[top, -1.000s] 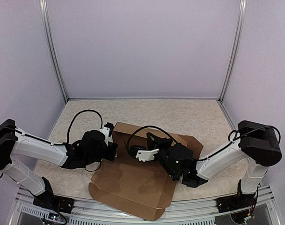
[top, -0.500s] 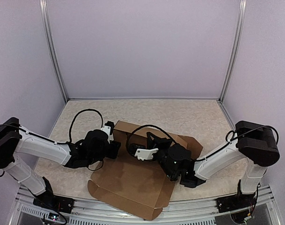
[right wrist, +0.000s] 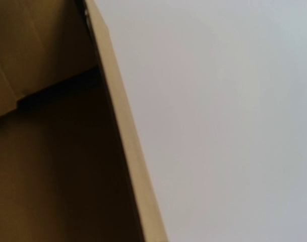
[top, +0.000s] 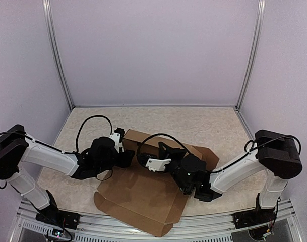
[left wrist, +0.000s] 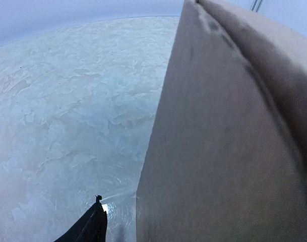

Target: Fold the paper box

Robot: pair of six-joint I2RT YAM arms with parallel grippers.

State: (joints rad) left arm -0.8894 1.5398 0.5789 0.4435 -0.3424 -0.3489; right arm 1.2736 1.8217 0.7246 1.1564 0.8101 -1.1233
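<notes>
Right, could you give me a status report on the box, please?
Left tool open, beside the paper box wall. Right tool shut at the raised back wall. Front panel flat. Nothing in the way.

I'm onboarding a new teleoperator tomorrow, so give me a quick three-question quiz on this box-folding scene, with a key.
1. True or false: the paper box is fully closed.
2. The left gripper is at: A the box's left side; B its near edge; C nowhere near the box.
3. Which gripper sits over the box's middle?

Key: 1 false, its large near panel lies flat and open. 2 A. 3 the right gripper.
</notes>
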